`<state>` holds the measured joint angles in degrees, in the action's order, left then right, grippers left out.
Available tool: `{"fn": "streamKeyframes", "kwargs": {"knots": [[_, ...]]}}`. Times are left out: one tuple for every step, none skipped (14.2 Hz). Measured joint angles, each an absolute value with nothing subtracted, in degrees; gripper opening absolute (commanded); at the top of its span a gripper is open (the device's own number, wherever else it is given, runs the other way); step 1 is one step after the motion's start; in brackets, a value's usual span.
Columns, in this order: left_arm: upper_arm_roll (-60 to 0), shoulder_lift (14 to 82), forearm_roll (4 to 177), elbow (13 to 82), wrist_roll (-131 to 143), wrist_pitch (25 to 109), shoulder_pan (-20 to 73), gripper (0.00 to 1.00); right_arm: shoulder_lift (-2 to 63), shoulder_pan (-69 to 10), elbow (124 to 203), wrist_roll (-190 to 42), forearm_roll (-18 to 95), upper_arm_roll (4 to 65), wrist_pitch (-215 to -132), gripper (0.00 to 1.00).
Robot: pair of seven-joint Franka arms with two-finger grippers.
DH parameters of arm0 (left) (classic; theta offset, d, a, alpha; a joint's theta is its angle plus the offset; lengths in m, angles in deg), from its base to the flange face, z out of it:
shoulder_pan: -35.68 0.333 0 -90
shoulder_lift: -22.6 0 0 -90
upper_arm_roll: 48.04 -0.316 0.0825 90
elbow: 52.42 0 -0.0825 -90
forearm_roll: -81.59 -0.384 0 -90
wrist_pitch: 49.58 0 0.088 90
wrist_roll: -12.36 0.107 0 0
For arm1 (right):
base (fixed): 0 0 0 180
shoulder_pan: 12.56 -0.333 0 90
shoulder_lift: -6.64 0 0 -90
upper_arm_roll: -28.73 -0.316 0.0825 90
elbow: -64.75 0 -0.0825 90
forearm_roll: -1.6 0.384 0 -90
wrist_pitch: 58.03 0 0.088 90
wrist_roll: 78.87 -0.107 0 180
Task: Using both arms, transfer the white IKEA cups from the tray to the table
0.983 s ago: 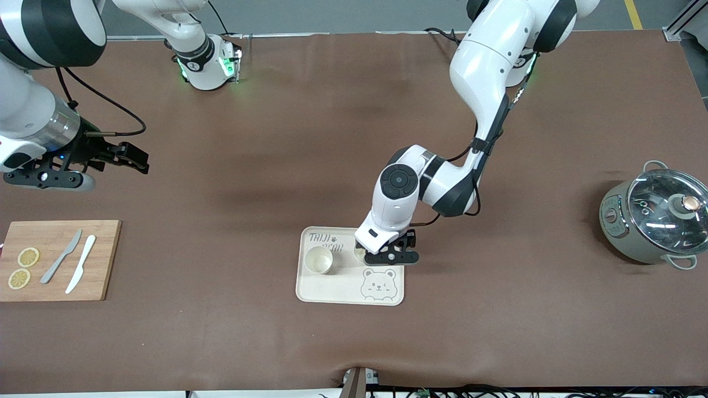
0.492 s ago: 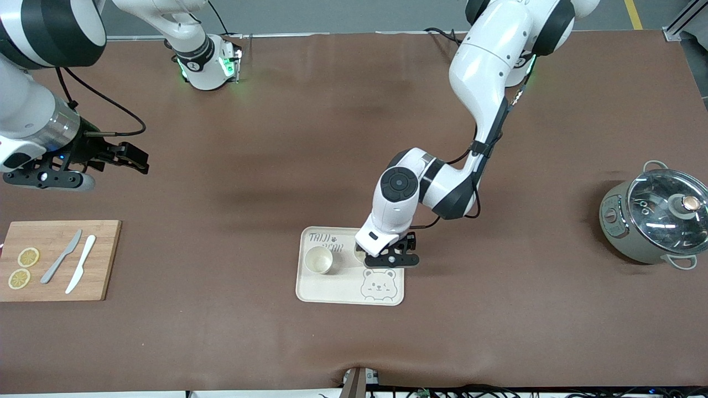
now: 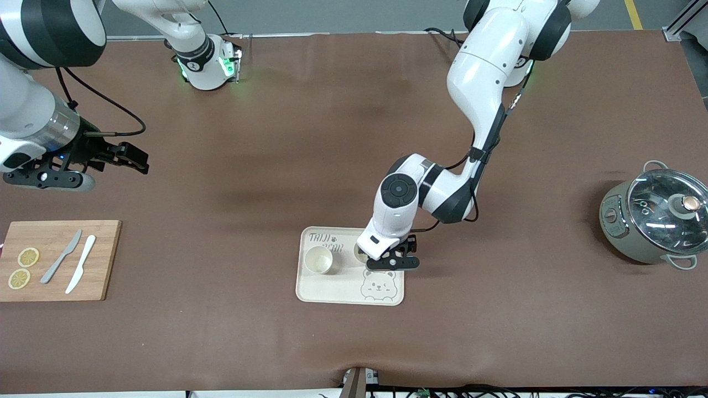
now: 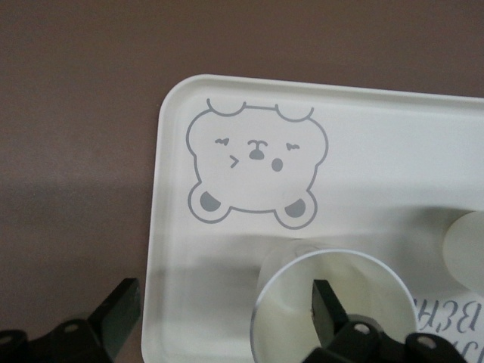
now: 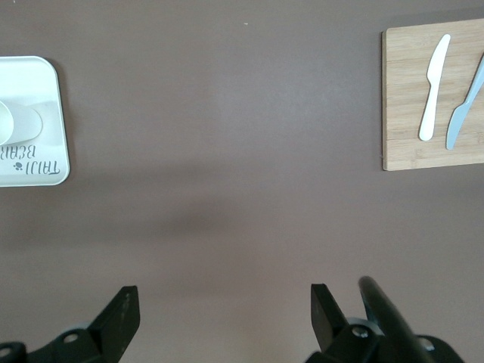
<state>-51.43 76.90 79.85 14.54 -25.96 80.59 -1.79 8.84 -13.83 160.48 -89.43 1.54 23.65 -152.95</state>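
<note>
We see the left gripper [image 3: 387, 258] lower over the tray [image 3: 332, 293] than a second ago, its fingers open and straddling the wall of one white cup [image 4: 333, 302]: one fingertip [image 4: 321, 299] sits inside the rim, the other outside, above the tray's rim. This cup stands on the tray toward the left arm's end, just beside the bear drawing [image 3: 378, 284]. The second cup [image 3: 318, 260] stands on the tray toward the right arm's end. We judge the descent nearly complete, with closing on the cup wall as the next step. The right gripper [image 3: 130, 157], fingers open, waits over bare table [image 3: 221, 342] near the cutting board [image 3: 105, 260]; both cups remain unmoved.
</note>
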Motion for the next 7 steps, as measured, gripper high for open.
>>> {"fn": "streamKeyframes", "kwargs": {"knots": [[-51.43,77.09,79.85,14.53,-25.96,80.61,-1.79,1.00,8.84,-13.83,160.48,-89.43,1.54,23.65,-152.95,1.00],[-51.43,77.29,79.85,14.53,-25.96,80.70,-1.80,1.00,8.85,-13.83,160.48,-89.43,1.54,23.65,-152.95,1.00],[-51.43,77.50,79.85,14.50,-25.96,80.89,-1.80,1.00,8.86,-13.83,160.48,-89.43,1.54,23.65,-152.95,1.00],[-51.43,77.73,79.85,14.47,-25.96,80.98,-1.82,1.00,8.86,-13.83,160.48,-89.43,1.54,23.65,-152.95,1.00],[-51.43,77.93,79.85,14.44,-25.96,81.14,-1.84,1.00,8.86,-13.83,160.48,-89.43,1.54,23.65,-152.95,1.00],[-51.43,78.08,79.85,14.42,-25.96,81.40,-1.85,1.00,8.86,-13.83,160.48,-89.43,1.54,23.65,-152.95,1.00],[-51.43,78.17,79.85,14.39,-25.96,81.64,-1.89,1.00,8.86,-13.83,160.48,-89.43,1.54,23.65,-152.95,1.00]]}}
